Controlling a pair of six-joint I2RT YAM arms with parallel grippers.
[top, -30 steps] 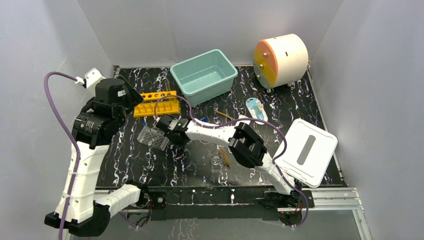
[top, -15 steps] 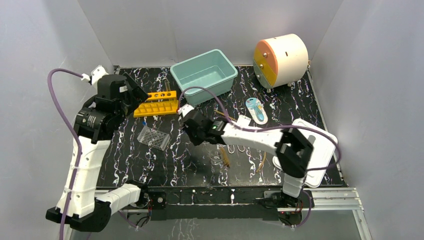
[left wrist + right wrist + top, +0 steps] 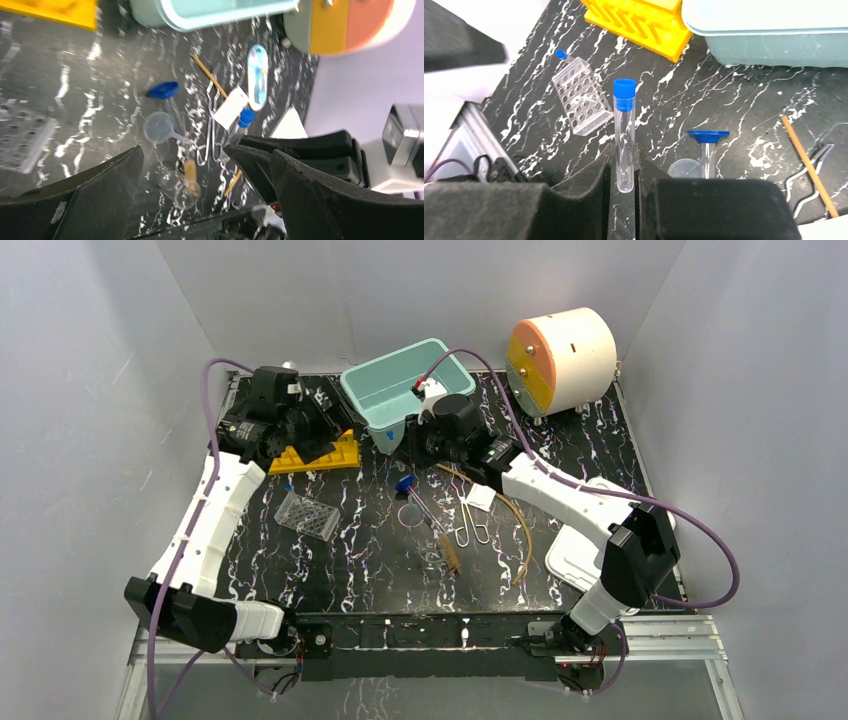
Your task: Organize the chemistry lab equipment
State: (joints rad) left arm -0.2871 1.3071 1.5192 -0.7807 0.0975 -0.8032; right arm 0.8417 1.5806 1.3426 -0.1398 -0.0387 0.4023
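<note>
Right gripper [image 3: 624, 167] clamped on a blue-capped tube [image 3: 625, 132]; left gripper [image 3: 205, 170] spread wide, up by the rack.

Tube pinched at its clear lower end, cap pointing away from the wrist, over the black table [image 3: 734, 100] toward its back middle. Beyond it, yellow rack [image 3: 639, 22] near the back-left corner, just beside the teal bin [image 3: 774, 35]. Clear well plate [image 3: 579, 95] flat nearer the left edge. Metal tongs [image 3: 472, 525], white card [image 3: 481, 498] and amber tubing [image 3: 527, 535] loose mid-table.
</note>
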